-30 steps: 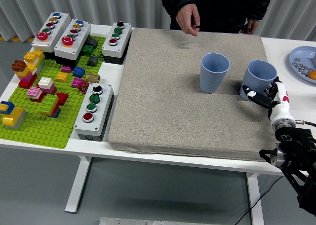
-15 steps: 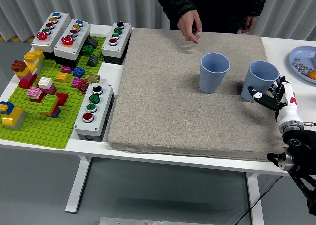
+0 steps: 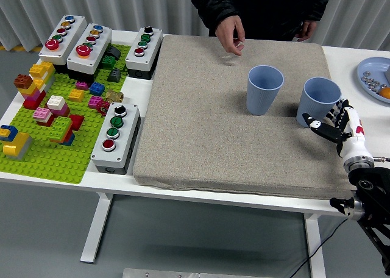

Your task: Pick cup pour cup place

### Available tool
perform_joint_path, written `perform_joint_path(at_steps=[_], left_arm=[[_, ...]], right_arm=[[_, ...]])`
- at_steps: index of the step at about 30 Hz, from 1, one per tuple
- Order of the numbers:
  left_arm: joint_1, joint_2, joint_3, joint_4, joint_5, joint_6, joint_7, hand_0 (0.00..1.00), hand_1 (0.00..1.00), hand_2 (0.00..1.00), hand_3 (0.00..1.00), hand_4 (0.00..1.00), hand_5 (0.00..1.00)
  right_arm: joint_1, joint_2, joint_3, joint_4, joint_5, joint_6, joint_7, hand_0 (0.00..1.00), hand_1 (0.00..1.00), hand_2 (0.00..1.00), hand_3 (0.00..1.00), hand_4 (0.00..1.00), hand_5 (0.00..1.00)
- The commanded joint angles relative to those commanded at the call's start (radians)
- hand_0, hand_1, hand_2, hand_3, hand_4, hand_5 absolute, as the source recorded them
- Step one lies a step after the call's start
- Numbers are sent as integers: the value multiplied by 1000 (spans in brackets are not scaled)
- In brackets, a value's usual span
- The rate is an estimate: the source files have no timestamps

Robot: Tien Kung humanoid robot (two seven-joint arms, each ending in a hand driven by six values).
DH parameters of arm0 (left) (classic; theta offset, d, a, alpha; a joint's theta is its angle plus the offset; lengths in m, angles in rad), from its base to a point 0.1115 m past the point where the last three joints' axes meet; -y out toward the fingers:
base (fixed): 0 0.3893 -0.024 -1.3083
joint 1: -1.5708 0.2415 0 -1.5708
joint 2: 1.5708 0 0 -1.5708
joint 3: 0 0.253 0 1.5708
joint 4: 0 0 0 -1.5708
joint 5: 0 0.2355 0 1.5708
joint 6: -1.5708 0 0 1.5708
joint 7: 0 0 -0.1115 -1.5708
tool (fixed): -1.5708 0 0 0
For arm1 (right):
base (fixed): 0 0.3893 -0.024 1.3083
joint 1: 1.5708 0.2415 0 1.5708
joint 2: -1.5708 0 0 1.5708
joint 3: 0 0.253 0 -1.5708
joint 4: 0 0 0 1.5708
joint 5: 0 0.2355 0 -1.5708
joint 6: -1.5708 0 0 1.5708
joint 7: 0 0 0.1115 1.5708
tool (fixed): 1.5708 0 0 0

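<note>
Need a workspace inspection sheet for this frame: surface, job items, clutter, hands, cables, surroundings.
Surface: white table with a grey mat covering its middle.
Job's things: two blue cups upright on the mat, left cup and right cup, apart from each other.
Clutter: green brick baseplate with coloured bricks, four button boxes at left; blue plate with small items at far right.
Hands: right hand open, fingers spread beside the right cup, no grasp; left hand not in view.
Cables: black cable at the right wrist.
Surroundings: person at the far side, one hand over the mat edge; curtain behind.
</note>
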Motion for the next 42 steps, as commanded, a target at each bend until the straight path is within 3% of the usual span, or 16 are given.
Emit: perform_joint_path(at_steps=[14, 24, 33, 36, 42], left_arm=[[6, 1, -8, 0, 1, 1, -3, 759, 806, 844, 760, 512, 953], [13, 4, -21, 0, 14, 1, 0, 760, 805, 844, 760, 512, 955], [16, 5, -24, 0, 16, 1, 1, 759, 805, 844, 760, 512, 955], [15, 5, -25, 0, 19, 0, 1, 760, 805, 843, 761, 512, 954], [10, 8, -18, 0, 12, 0, 1, 760, 803, 843, 761, 513, 955]], right_arm=[[-58, -38, 54, 46, -16, 2, -11, 912, 847, 961, 927, 847, 222], [-163, -93, 101, 184, -49, 3, -28, 910, 847, 961, 924, 844, 221], [-228, -123, 144, 263, -65, -1, -36, 911, 845, 959, 923, 843, 220], [-228, -124, 154, 271, -71, -2, -37, 909, 847, 959, 921, 841, 221], [-142, -141, 206, 272, -85, -8, -48, 909, 845, 955, 921, 841, 224]])
